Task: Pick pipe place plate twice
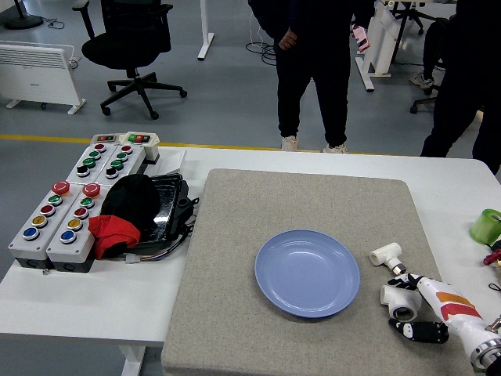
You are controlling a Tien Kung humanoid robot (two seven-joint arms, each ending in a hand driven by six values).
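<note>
A round blue plate (307,272) lies on the grey mat (235,298), with nothing on it. To its right on the mat are two white pipe fittings: a small tee (386,254) and, just below it, a larger tee (398,302). My right hand (413,312) comes in from the lower right corner. Its white and orange fingers (438,296) lie along the larger tee's right side and its black thumb (419,330) sits under the larger tee, so the hand is half open around it. The larger tee still rests on the mat. My left arm is out of view.
Grey button boxes (66,211) with coloured buttons stand at the table's left. Beside them is a black tray (168,207) holding black and red cloth. A green roll (487,225) sits at the right edge. People stand beyond the far edge, away from the table.
</note>
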